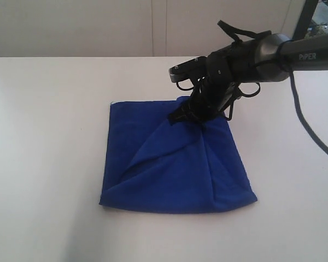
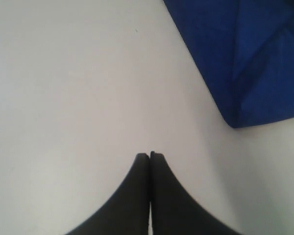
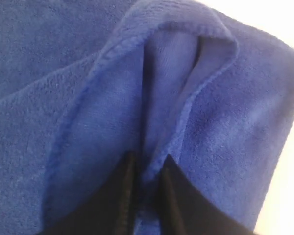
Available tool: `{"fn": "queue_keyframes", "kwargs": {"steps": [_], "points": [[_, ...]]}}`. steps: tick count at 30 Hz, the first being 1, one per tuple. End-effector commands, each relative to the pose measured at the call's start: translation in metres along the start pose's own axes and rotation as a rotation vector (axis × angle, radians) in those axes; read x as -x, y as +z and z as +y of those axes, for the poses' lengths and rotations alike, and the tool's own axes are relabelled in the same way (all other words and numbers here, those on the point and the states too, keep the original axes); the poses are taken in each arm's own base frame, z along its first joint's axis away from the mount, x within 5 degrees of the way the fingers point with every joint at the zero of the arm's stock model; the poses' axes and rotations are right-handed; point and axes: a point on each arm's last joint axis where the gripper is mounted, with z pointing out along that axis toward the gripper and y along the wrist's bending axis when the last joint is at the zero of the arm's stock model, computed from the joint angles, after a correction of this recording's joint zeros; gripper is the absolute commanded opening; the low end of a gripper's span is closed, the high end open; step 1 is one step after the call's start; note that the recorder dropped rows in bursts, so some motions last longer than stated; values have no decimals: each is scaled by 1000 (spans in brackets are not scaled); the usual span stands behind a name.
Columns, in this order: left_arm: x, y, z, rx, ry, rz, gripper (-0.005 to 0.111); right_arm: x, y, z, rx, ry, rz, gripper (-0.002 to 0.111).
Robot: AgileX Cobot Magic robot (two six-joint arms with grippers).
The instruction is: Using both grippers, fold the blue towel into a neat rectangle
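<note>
- The blue towel (image 1: 175, 164) lay on a white table (image 1: 44, 136), roughly in the middle of the exterior view and a little to the right.
- It was folded over into a rough square with uneven sides, and its near edge bulged out towards the right corner.
- Several creases ran across its top layer, fanning out from the far edge towards the near left corner.
- A thin strip of pale edging showed at its far left corner.
- The right gripper (image 1: 199, 114) reached down to the far edge of the blue towel, on the right half of that edge.
- In the right wrist view, its two black fingers (image 3: 120, 196) were closing on a raised fold of the cloth, but not yet clamped on it.
- The raised fold stood up from the rest of the cloth, and a hemmed edge curled over at its top.
- The right arm (image 1: 262, 54) came in from the right side, with a grey segment marked "PIPER" and a dark cable (image 1: 311, 136) trailing across the table.
- The left gripper (image 2: 150, 155) showed only in its own wrist view, with its fingers pressed together and nothing between them.
- It was over bare table, and a corner of the blue towel was near it but clearly apart.
- A pale panelled wall (image 1: 98, 27) stood behind the table.
</note>
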Motion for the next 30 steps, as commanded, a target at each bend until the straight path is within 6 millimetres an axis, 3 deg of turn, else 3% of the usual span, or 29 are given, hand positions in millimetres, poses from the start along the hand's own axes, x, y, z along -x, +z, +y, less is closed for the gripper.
{"fn": "queue_keyframes", "kwargs": {"steps": [1, 18, 23, 30], "points": [[-3, 0, -2, -8, -1, 3, 0, 2, -4, -1, -1, -3, -19, 4], [-3, 0, -2, -8, -1, 3, 0, 4, -12, -3, -15, -22, -29, 0], [-3, 0, -2, -8, -1, 3, 0, 8, -30, -4, -20, -19, -45, 0], [-3, 0, -2, -8, -1, 3, 0, 9, -41, -17, 60, 146, -53, 0]]}}
